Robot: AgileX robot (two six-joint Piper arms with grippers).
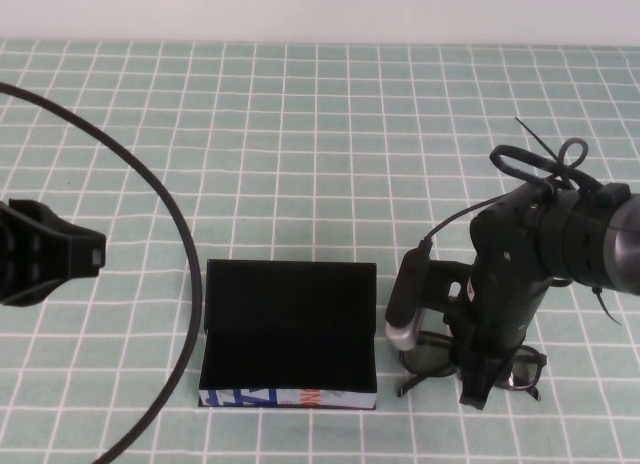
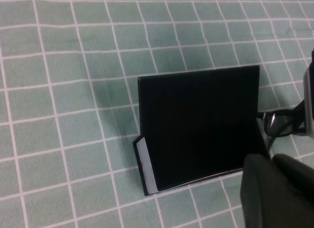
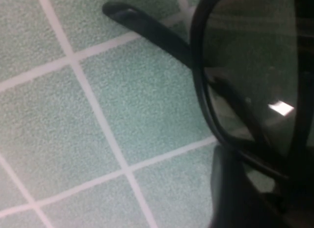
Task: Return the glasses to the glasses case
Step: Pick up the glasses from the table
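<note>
The glasses case (image 1: 290,319) lies open at the front middle of the table, its black lining empty and its white front edge (image 1: 290,396) towards me. It also shows in the left wrist view (image 2: 201,125). The black glasses (image 1: 430,356) rest on the table just right of the case. They also show at the edge of the left wrist view (image 2: 279,124). My right gripper (image 1: 478,389) is lowered onto their middle. In the right wrist view the frame (image 3: 203,90) runs between the open fingers (image 3: 235,188). My left gripper (image 1: 95,256) hangs shut and empty left of the case (image 2: 274,188).
A black cable (image 1: 180,224) arcs over the table from the left arm, passing close to the case's left side. The green checked cloth (image 1: 320,134) covers the table. A white wall runs along the far edge.
</note>
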